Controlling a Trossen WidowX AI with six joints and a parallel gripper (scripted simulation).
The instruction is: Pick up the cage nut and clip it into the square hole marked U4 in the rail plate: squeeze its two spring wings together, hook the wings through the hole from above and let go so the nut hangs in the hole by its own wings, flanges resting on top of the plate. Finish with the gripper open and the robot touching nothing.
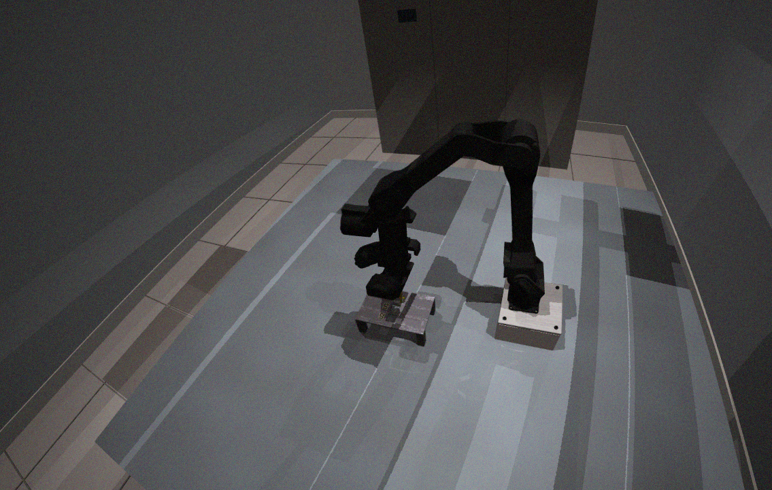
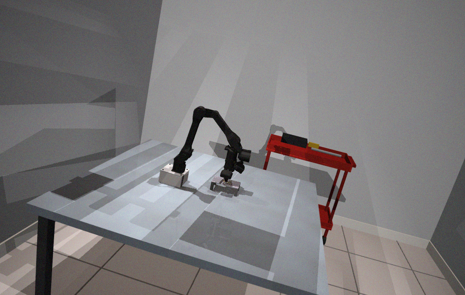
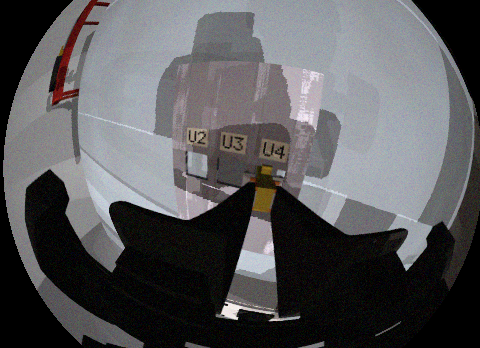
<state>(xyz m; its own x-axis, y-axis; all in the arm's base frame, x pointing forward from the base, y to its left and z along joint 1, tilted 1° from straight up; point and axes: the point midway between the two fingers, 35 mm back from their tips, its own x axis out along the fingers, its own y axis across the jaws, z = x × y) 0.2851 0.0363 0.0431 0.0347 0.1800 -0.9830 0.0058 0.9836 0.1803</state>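
Pinching the cage nut [image 1: 403,297] [image 3: 262,199] between the fingers [image 2: 226,178], just right of centre in the wrist view. Held right at the tips, longer visible side running up-down in frame, directly below the U4 label [image 3: 274,150]. Overlapping the U4 hole [image 3: 281,174] of the rail plate [image 1: 413,316] [image 2: 228,189] [image 3: 225,98]; pale slivers of opening showing either side. Seating depth and wing engagement: cannot tell. Probably at the insertion step. Likely needs centring over the hole and pressing straight down before release; risk of catching a wing on the edge.
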